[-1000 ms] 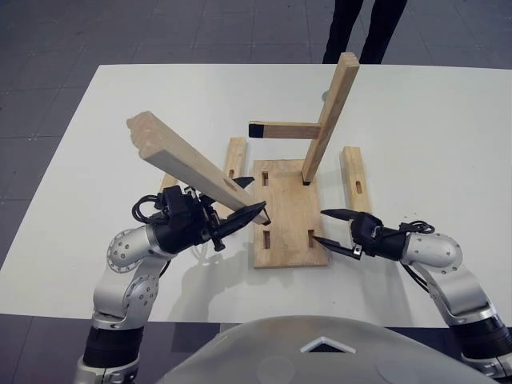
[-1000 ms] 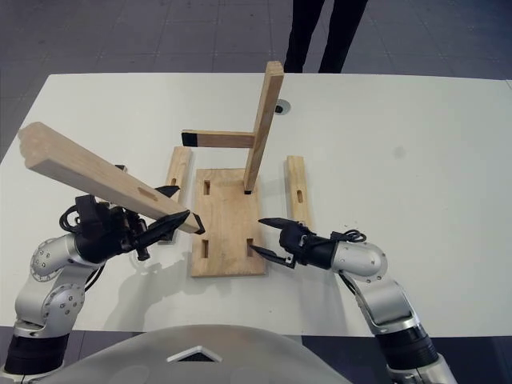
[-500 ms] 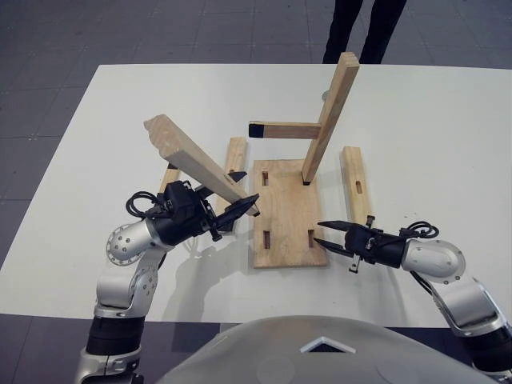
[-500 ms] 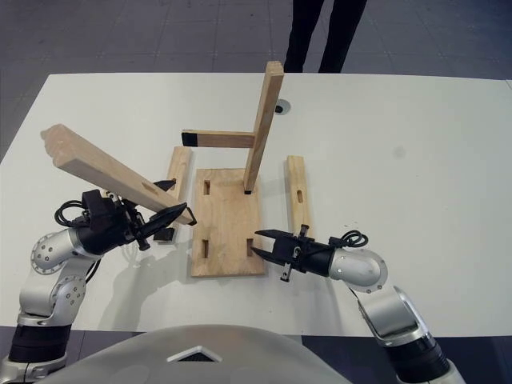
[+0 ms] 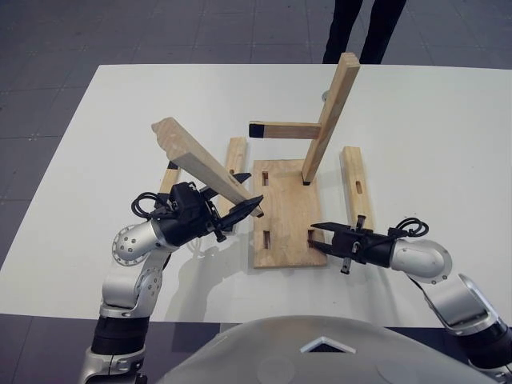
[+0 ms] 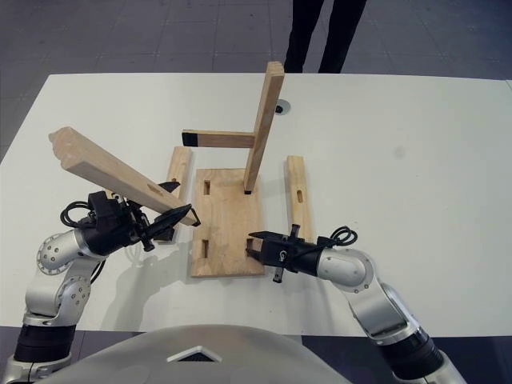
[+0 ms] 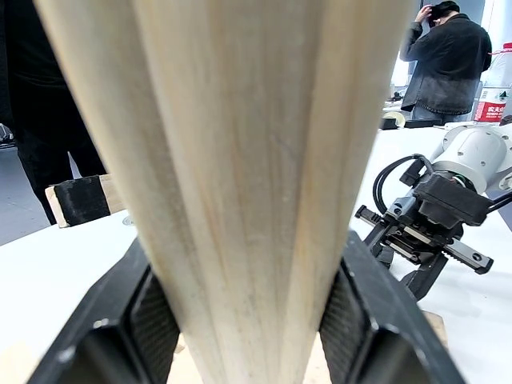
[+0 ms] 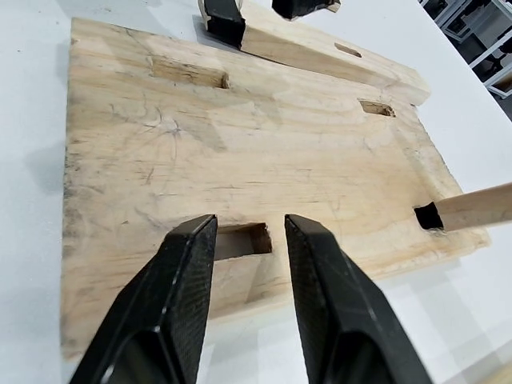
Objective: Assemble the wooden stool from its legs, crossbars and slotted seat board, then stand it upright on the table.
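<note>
Seat board (image 5: 288, 212) lies flat mid-table (image 5: 448, 120), four slots facing up. One leg (image 5: 330, 116) stands in the far right slot, leaning a bit to the right. A crossbar (image 5: 284, 130) sticks out of it toward the left and ends in a black tip, off the table.

Second leg (image 5: 196, 160) is in the left gripper (image 5: 244, 210), clamped near its lower end. In the left wrist view both pads (image 7: 152, 320) press on the wood (image 7: 240, 160). This leg is tilted: the raised end points up and far left, and the lower end sits just beside the board's left edge, above the table. Cannot tell if it touches the board.

Right gripper (image 5: 316, 235) is at the board's near right corner, released and holding nothing. In the right wrist view its fingers (image 8: 184, 304) are spread apart over the board's near edge (image 8: 264, 152), one on each side of the near right slot (image 8: 240, 240). Cannot tell if they touch the wood.

Left piece (image 5: 234, 156) lies flat on the table just beside the board's far left side, partly behind the held leg. Right piece (image 5: 356, 188), with a slot in it, lies flat just right of the board, running alongside it.
</note>
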`<state>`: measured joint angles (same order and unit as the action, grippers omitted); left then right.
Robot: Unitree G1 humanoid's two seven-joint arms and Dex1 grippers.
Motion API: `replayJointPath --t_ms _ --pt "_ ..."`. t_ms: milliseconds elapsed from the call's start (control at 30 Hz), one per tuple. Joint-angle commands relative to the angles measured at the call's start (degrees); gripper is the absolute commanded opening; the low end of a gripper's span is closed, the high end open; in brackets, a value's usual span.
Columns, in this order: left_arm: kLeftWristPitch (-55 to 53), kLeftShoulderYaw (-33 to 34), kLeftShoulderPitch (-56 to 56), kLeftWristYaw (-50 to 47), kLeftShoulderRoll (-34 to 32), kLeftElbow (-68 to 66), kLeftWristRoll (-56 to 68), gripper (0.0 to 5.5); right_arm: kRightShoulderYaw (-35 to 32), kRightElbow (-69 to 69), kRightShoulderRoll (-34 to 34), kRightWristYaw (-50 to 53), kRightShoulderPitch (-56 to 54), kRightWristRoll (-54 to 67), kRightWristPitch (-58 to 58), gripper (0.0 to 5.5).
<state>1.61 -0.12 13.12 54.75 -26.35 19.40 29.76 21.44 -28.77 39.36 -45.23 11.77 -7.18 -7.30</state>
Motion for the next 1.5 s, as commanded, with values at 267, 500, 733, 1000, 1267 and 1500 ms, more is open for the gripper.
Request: replayJointPath --t_ms 267,500,733,1000,1267,1500 --pt "2.23 1.88 -1.54 -0.16 -1.43 -2.62 -2.66 2.06 -1.64 3.49 8.84 -3.25 2.67 -3.20 -0.76 1.57" --pt "2.64 1.66 -2.25 -0.51 -0.82 -3.71 -3.04 2.06 -3.53 6.74 13.57 -4.28 6.54 -3.63 2.23 1.57" --pt "3.09 0.26 -5.37 0.24 0.70 -7.84 -3.03 2.06 -5.72 9.51 16.98 -4.30 9.46 -2.94 4.43 1.57" --pt "3.05 -0.69 -7.94 1.98 1.31 -12.91 -2.58 2.06 -5.24 11.39 16.68 -4.11 8.51 -3.09 5.21 1.57" --pt "3.17 -1.32 -9.86 2.88 2.37 -15.59 -2.57 2.06 -5.54 15.89 17.83 -4.04 7.47 -4.44 6.74 1.57" --pt "2.59 -1.46 -10.96 2.67 3.02 -15.30 -2.04 2.06 -5.23 18.10 18.54 -3.82 7.37 -5.57 8.27 1.57"
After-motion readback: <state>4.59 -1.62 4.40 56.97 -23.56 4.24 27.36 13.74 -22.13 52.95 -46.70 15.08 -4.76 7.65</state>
